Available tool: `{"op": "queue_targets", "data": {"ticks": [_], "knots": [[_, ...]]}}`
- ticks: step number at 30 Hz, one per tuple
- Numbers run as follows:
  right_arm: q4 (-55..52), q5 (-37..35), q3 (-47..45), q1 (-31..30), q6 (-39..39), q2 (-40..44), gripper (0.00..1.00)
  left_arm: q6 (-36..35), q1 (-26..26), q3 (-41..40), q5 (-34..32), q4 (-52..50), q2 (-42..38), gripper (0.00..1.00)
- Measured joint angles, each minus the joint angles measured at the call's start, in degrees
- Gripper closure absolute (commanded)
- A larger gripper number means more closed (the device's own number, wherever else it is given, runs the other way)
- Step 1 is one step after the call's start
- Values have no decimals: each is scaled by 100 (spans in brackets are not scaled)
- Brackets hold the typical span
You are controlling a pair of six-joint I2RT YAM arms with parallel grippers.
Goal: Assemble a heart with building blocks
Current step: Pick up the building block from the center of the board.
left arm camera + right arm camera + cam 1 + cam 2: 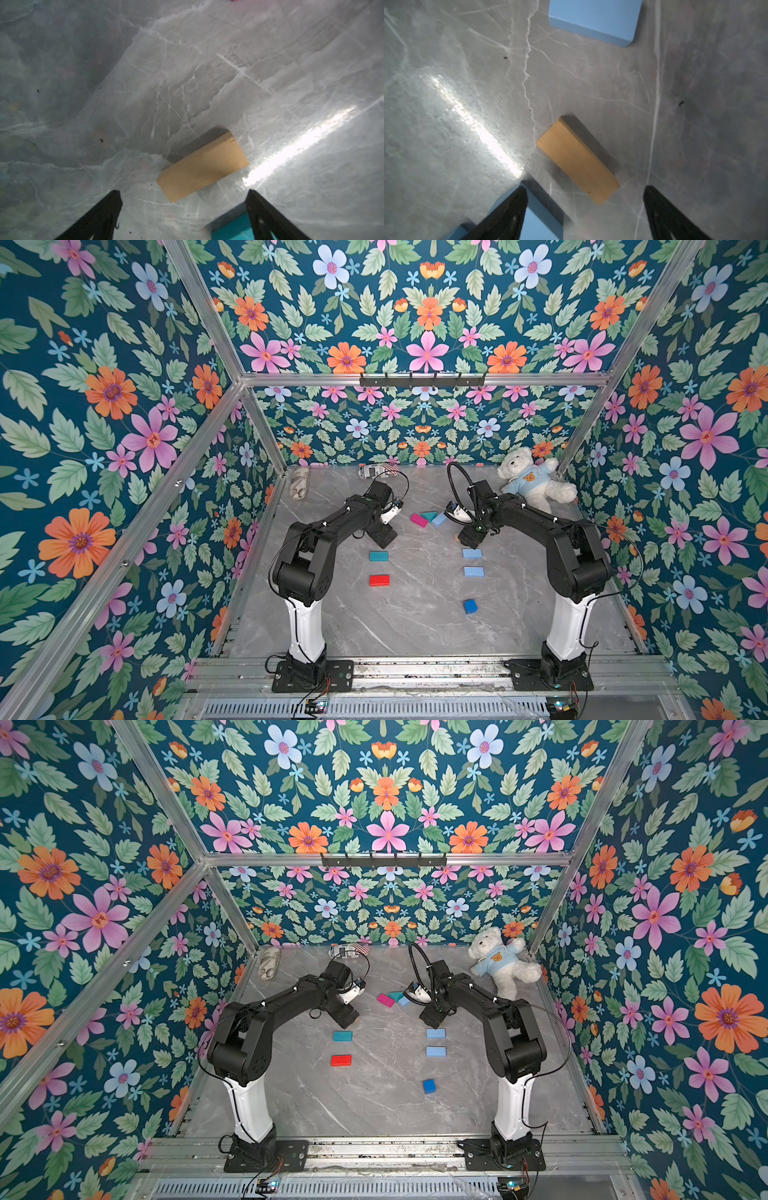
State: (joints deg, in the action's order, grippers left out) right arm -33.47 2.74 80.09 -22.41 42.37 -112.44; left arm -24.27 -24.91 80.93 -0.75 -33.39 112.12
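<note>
Left end effector (183,190), right end effector (585,186) agape (flat tan block (202,166), veined marble (83,83)).

Coloured building blocks (379,580) lie flat, loosely ringed, gaps between.

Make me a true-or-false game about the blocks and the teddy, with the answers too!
1. The red block lies nearer the arms' bases than the teal rectangle. True.
2. The teddy bear wears a red top. False: its top is light blue.
3. The left end effector grips the tan block. False: it is open, and the block lies loose ahead of it.
4. The dark blue cube touches no other block. True.
5. The magenta block lies beside the teal triangle. True.
</note>
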Motion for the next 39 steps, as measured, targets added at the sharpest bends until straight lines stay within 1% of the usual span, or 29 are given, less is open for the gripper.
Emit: {"op": "queue_targets", "data": {"ticks": [5, 12, 16, 20, 21, 22, 23, 26, 28, 30, 32, 33, 34, 39], "knots": [[20, -13, 107, 13, 39, -195, 12, -66, 76, 105, -83, -4, 160, 6], [11, 162, 168, 46, 55, -411, 14, -111, 94, 170, -85, -31, 295, 17], [-15, 319, 249, 83, 52, -501, 17, -111, 92, 205, -74, -90, 389, 20], [-72, 468, 358, 81, 26, -605, 25, -111, 98, 225, -31, -96, 463, 22], [-109, 501, 385, 83, 13, -627, 31, -111, 101, 232, -9, -98, 474, 24], [-138, 542, 400, 83, 4, -647, 39, -111, 101, 238, 15, -105, 483, 26], [-153, 577, 407, 87, -2, -658, 45, -111, 101, 249, 46, -109, 496, 29], [-83, 614, 363, 98, -66, -651, 50, -109, 101, 264, 131, -114, 527, 40], [-15, 638, 295, 122, -74, -614, 58, -109, 98, 269, 181, -118, 538, 48], [44, 671, 225, 151, -81, -573, 63, -107, 90, 262, 229, -122, 540, 55], [66, 693, 175, 168, -96, -542, 68, -105, 90, 245, 282, -116, 538, 59], [68, 699, 157, 168, -98, -533, 73, -96, 90, 227, 317, -111, 538, 62], [70, 699, 144, 168, -101, -527, 76, -61, 90, 212, 334, -103, 531, 64], [138, 680, 85, 168, -225, -490, 80, 96, 83, 127, 409, -44, 472, 67]]}}
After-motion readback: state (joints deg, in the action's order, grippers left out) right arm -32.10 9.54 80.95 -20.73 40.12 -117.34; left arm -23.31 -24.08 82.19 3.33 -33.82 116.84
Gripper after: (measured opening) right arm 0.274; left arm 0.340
